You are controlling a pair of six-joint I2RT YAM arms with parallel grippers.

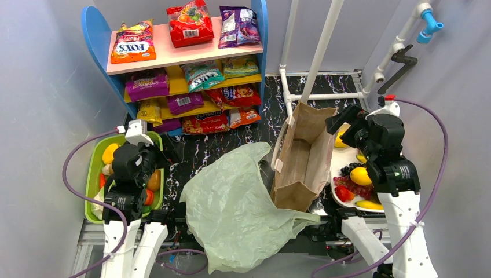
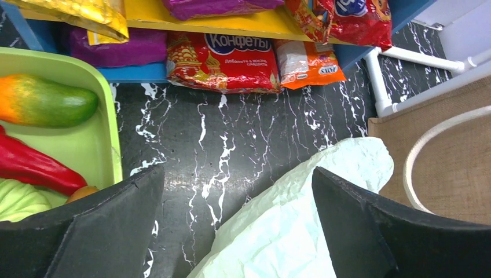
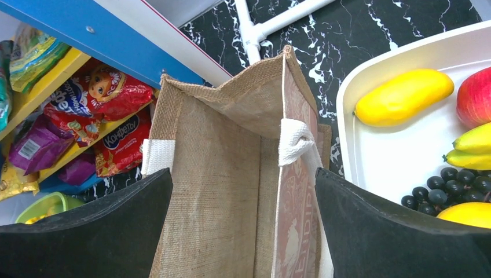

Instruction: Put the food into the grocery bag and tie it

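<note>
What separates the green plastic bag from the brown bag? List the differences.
The plastic bag is pale green, thin and crinkled; the brown bag is coarse woven cloth. The plastic bag lies collapsed and flat; the brown bag holds a boxy shape, mouth open. Both sit on the black marbled table.

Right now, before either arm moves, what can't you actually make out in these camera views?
- Grocery bag: handles and opening, top view, lost in its own crumpled folds.
- Green tray: much of the food, top view, covered by the left arm.
- White tray: some fruit, top view, covered by the right arm.
- Brown bag: its depth, right wrist view, cut off by the bottom edge and the right hand.
</note>
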